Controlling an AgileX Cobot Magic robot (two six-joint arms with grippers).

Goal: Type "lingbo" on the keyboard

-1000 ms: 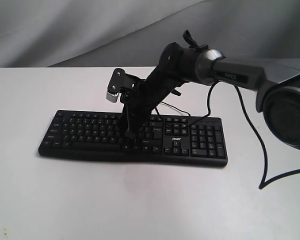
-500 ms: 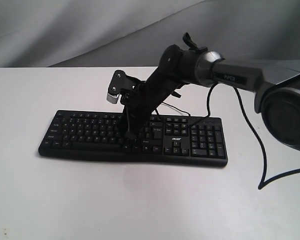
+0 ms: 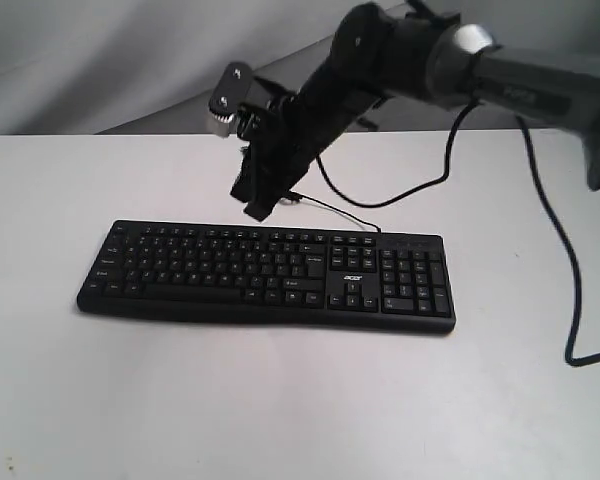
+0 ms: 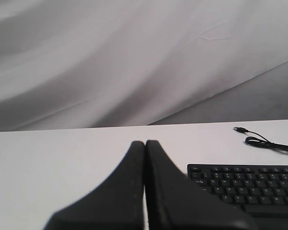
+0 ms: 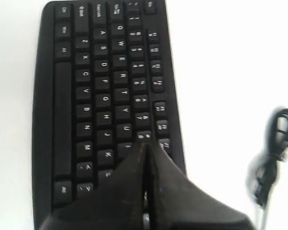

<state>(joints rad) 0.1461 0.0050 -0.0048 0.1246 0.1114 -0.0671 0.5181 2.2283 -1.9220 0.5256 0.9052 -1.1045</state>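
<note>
The long black keyboard (image 3: pixel 265 275) with white legends and an acer logo lies across the white table (image 3: pixel 280 400). My right gripper (image 3: pixel 257 207) is shut and empty, hanging in the air just above the keyboard's far edge, clear of the keys. In the right wrist view its closed tips (image 5: pixel 145 146) hover over the keyboard (image 5: pixel 101 100) near the number row. My left gripper (image 4: pixel 145 143) is shut with nothing in it, off to one side of the keyboard (image 4: pixel 249 184); it does not show in the exterior view.
The keyboard's thin black USB cable (image 3: pixel 345 212) runs loose on the table behind it, its plug lying free (image 4: pixel 240 129). The right arm's own cable (image 3: pixel 565 290) hangs down at the right. A grey cloth backdrop (image 3: pixel 130 60) rises behind the table.
The right gripper has lifted off the keys, rising up and back toward the keyboard's far edge. The keyboard has not moved.
</note>
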